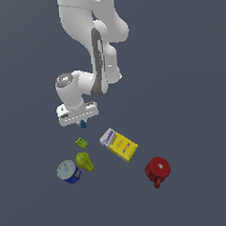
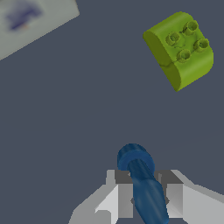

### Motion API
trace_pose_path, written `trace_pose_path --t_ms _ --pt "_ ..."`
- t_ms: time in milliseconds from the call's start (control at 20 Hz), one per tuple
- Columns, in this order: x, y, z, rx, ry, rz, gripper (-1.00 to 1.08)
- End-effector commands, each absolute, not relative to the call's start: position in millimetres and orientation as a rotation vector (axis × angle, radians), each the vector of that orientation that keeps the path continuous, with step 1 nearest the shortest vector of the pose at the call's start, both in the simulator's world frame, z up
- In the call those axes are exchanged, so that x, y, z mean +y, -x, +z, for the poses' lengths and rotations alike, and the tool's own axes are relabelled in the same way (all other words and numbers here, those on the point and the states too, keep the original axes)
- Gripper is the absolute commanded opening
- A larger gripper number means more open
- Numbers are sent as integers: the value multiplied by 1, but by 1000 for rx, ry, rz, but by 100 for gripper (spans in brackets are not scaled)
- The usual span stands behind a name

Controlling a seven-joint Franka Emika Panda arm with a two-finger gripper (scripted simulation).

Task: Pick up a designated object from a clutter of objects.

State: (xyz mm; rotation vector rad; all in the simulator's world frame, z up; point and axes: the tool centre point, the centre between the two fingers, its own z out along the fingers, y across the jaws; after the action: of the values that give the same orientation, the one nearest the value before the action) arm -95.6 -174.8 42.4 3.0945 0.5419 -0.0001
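Observation:
The designated object (image 2: 142, 179) is a slim dark-blue, drop-like piece, held between the two grey fingers of my gripper (image 2: 146, 197), which is shut on it. In the exterior view the gripper (image 1: 82, 123) hangs above the floor with the blue piece (image 1: 83, 123) poking out below it, just above the clutter of objects. A small green tile (image 1: 81, 143) with studs lies below the gripper; the wrist view shows the green tile (image 2: 180, 49) a little way off from the held piece.
A yellow-and-white box (image 1: 118, 144) lies to the exterior view's right of the tile. A yellow-green pear-like lump (image 1: 85, 161) and a blue-white can (image 1: 69, 171) sit nearer the front. A red mug (image 1: 157, 170) stands at the exterior view's right. A box corner (image 2: 30, 22) shows blurred.

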Motion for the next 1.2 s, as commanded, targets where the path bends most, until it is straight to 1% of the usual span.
trace_pose_path --t_ms 0,300,600,900,1150 --pt "-175 96 42 542 -3094 0 -100" --pt "-174 95 44 542 -3094 0 -100" --pt "-163 94 59 542 -3094 0 -100" --pt "-143 90 91 541 -3094 0 -100" --pt "-118 85 128 540 -3093 -1 -100"
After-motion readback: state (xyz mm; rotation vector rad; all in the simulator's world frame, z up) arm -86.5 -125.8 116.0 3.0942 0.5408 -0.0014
